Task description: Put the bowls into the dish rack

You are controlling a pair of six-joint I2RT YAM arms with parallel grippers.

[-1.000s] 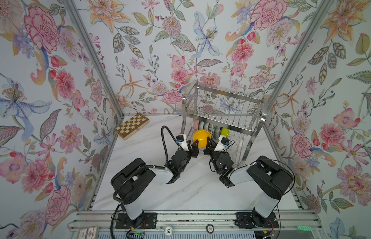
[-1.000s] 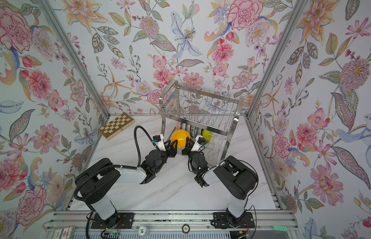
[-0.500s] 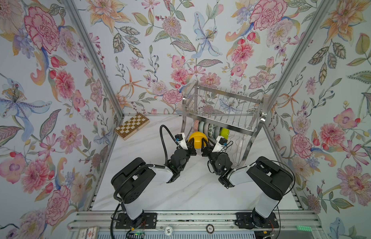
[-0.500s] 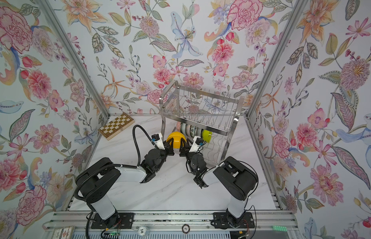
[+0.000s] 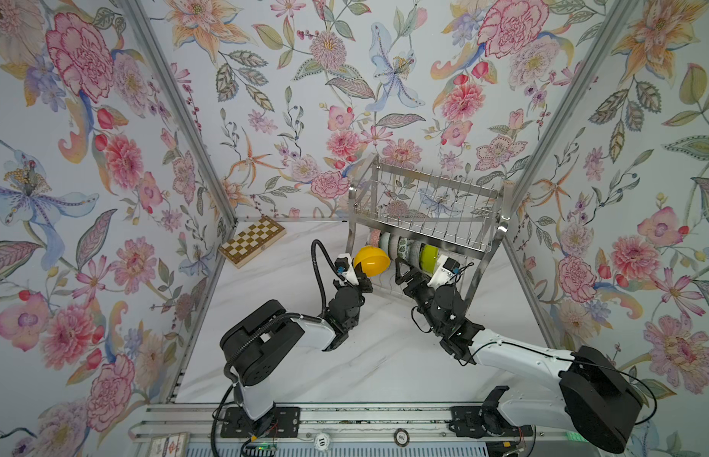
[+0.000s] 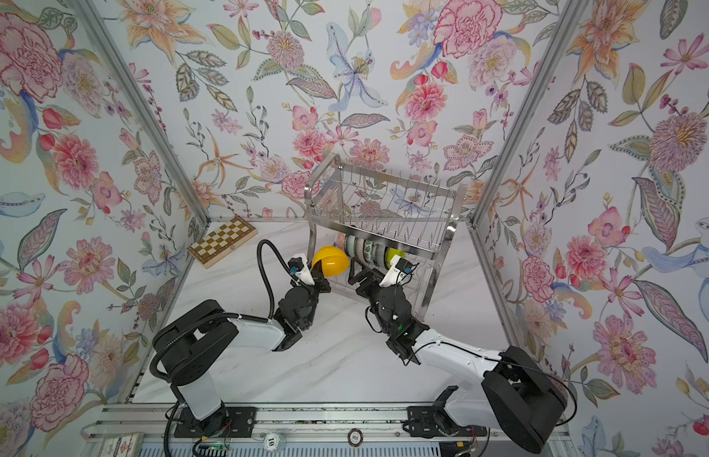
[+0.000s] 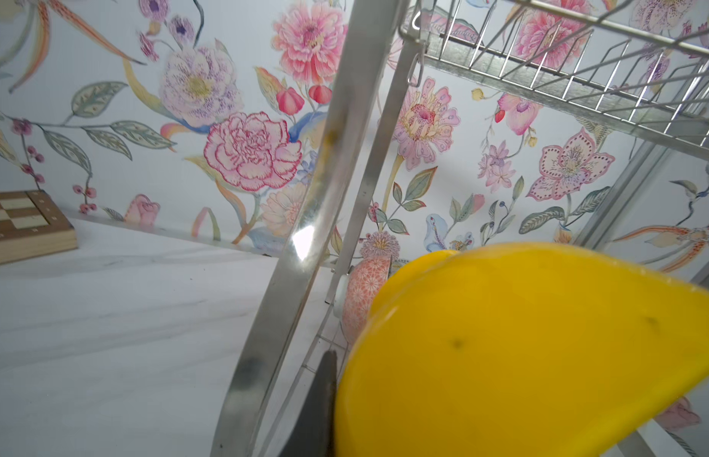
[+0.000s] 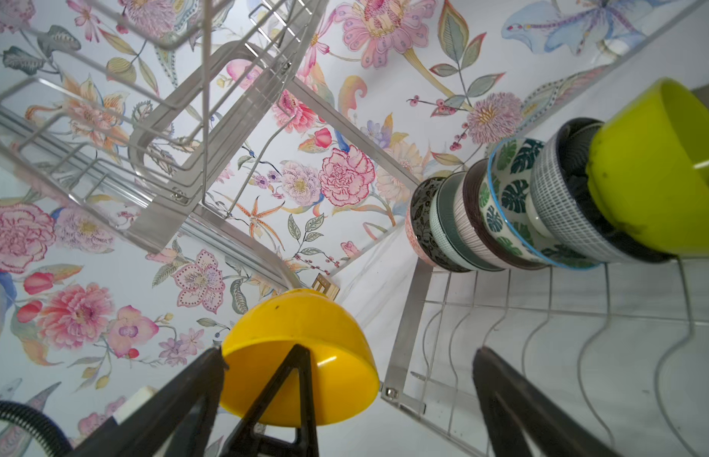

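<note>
Left wrist view is filled at the lower right by the orange-yellow bowl (image 7: 523,348), which runs off the frame and hides the rack's lower shelf. Only one dark finger (image 7: 317,407) shows, pressed against the bowl's rim. In both top views the left gripper (image 5: 364,277) (image 6: 323,283) is pinched onto that rim from below, though the bowl covers its tips. The bowl (image 5: 372,260) hangs tilted, dome uppermost, above the table just in front of the left end of the dish rack (image 5: 424,233). Whether it touches the rack's leg cannot be told.

On the lower shelf a row of bowls stands on edge, half hidden under the upper tier in both top views. The right wrist view shows them packed together:
- a lime green bowl (image 8: 653,166), cut off by the frame edge;
- a black-and-white bowl (image 8: 558,198);
- a leaf-patterned bowl (image 8: 507,201);
- a striped bowl (image 8: 469,213);
- a pale mint bowl (image 8: 444,221);
- a dark flowered bowl (image 8: 422,221);
- a pink-patterned bowl, barely visible behind them.

The right gripper (image 5: 406,273) sits low in front of the lower shelf, jaws spread wide and holding nothing, apart from the orange-yellow bowl.

A wooden chessboard (image 5: 252,241) lies on the marble table (image 5: 384,356) near the back left corner.
</note>
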